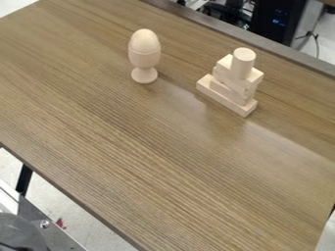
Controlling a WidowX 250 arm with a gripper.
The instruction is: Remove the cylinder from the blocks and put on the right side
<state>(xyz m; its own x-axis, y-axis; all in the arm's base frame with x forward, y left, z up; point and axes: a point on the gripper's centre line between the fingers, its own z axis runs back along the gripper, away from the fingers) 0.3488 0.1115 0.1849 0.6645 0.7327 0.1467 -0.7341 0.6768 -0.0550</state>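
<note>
Dark, rounded part (19, 231) — possibly robot's

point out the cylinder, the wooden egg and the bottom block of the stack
cylinder (243, 65), camera view, on its curved side
wooden egg (144, 39), camera view, on its upper part
bottom block (222, 100), camera view, on its long side face

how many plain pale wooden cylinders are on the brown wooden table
1. The cylinder stands upright on the stacked pale rectangular wooden blocks, to the right of the pale wooden egg shape on a stem. A small one behind the stack could be hidden.
</note>
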